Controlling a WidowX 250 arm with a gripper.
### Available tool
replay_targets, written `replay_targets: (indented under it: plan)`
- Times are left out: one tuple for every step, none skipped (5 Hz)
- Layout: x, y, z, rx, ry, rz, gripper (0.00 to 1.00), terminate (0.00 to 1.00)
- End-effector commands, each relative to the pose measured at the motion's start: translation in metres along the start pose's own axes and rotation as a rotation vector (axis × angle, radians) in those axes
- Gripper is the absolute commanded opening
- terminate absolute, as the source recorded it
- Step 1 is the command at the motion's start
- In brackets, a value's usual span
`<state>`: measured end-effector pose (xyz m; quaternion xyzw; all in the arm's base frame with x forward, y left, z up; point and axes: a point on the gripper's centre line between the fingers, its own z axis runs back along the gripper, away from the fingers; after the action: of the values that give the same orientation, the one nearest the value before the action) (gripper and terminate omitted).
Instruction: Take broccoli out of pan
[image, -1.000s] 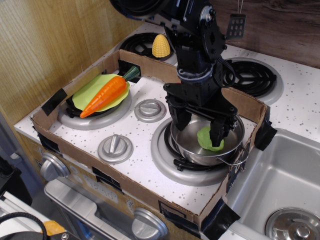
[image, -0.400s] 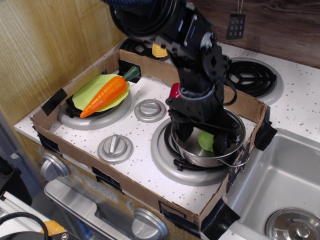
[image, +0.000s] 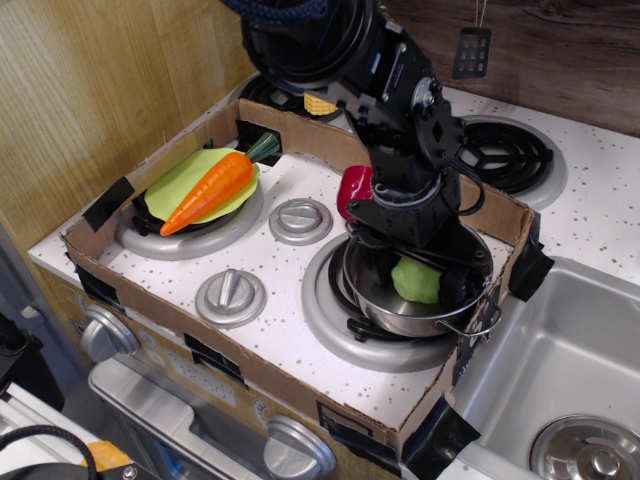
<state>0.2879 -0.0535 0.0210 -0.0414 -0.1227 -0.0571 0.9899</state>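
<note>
The broccoli (image: 416, 282), a small light-green lumpy toy, lies inside the pan (image: 400, 320), a shiny steel pot on the front right burner with a wire loop handle toward the sink. My black gripper (image: 408, 270) is lowered into the pan from above. Its fingers (image: 361, 266) stand on either side of the broccoli, with a gap showing on the left side, so it looks open. The fingertips are partly hidden by the pan's wall and the wrist.
An orange carrot (image: 210, 190) lies on a lime-green plate (image: 178, 175) on the left burner. Yellow corn (image: 319, 103) sits behind the arm. Two grey knobs (image: 300, 220) (image: 231, 296) stand between burners. A cardboard wall (image: 270, 378) rings the stove. A sink (image: 570, 370) lies to the right.
The gripper has dropped deeper into the pan and its wrist has turned. The broccoli has stayed on the pan's floor between the fingers.
</note>
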Motion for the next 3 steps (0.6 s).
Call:
replay_targets:
  plan:
    - [0.012,-0.003,0.015,0.041,-0.022,-0.012,0.00,0.00]
    - [0.015,-0.003,0.032,0.062,-0.005,0.005,0.00,0.00]
    - [0.020,0.012,0.056,0.102,0.000,0.030,0.00,0.00]
